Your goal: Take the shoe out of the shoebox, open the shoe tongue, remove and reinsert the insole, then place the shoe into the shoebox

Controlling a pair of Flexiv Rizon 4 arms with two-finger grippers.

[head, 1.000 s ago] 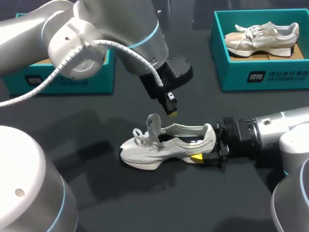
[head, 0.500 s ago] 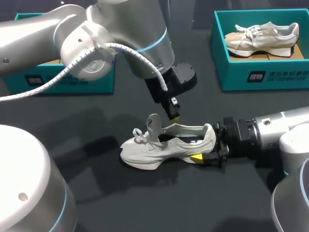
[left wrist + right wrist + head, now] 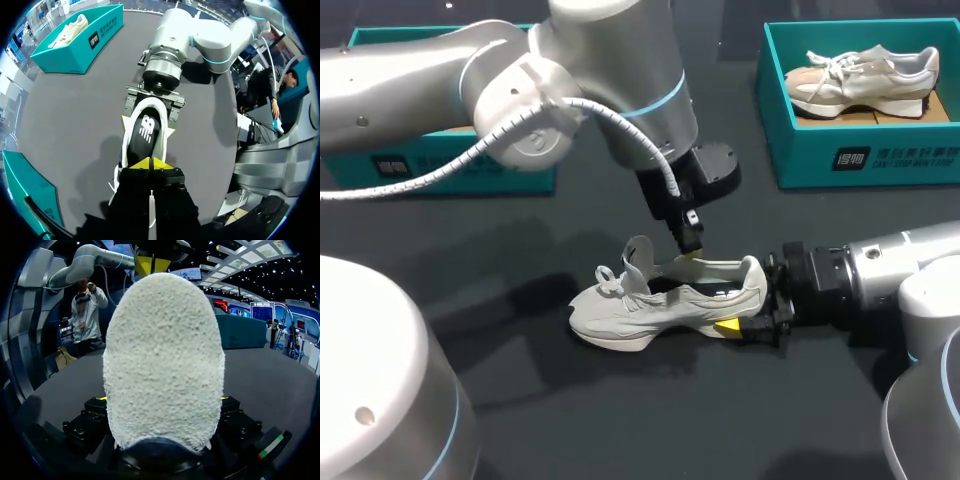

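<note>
The head camera looked down from above and behind onto the counter point(image 3: 570, 420), holding the shoe point(image 3: 660, 300) near mid-frame at a distance. The left wrist camera, close above the shoe, faced down along the left end effector point(image 3: 151, 163) into its opening. The right wrist camera sat low behind the shoe's heel, seemingly almost against it, facing toe-ward. All three shared the shoe.

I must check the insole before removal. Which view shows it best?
The left wrist view: it looks straight into the shoe, onto the black insole. The head view shows only a dark strip in the opening; the right wrist view shows just the heel, no insole.
</note>
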